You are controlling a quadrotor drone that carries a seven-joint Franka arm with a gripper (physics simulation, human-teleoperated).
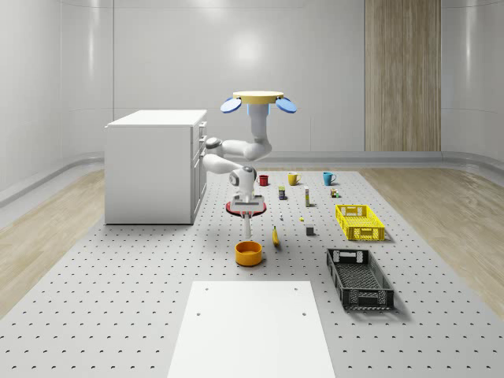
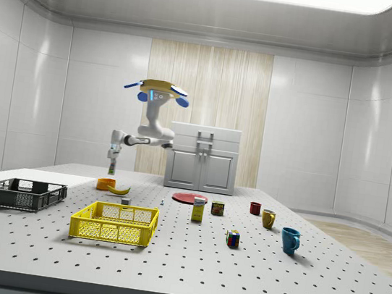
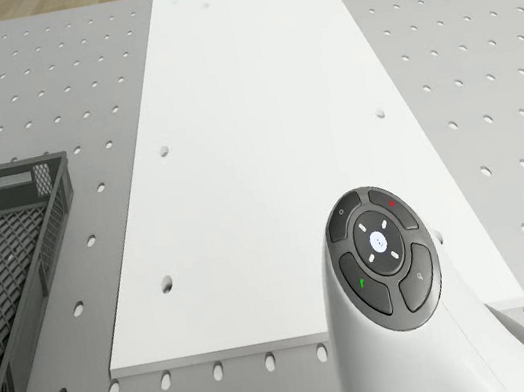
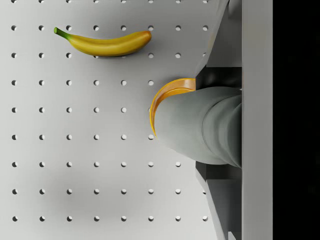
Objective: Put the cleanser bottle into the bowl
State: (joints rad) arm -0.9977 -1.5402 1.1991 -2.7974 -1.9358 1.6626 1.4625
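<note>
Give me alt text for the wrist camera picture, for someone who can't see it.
A grey cleanser bottle is held between the robot's jaws, directly above an orange bowl whose rim curves out from behind it. A yellow banana lies apart from the bowl on the grey perforated table.

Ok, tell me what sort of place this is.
Probably a simulated robotics test room, not a home. A large perforated grey table fills the floor, small test items such as a banana and crates are spread across it, and the walls are bare panels.
</note>
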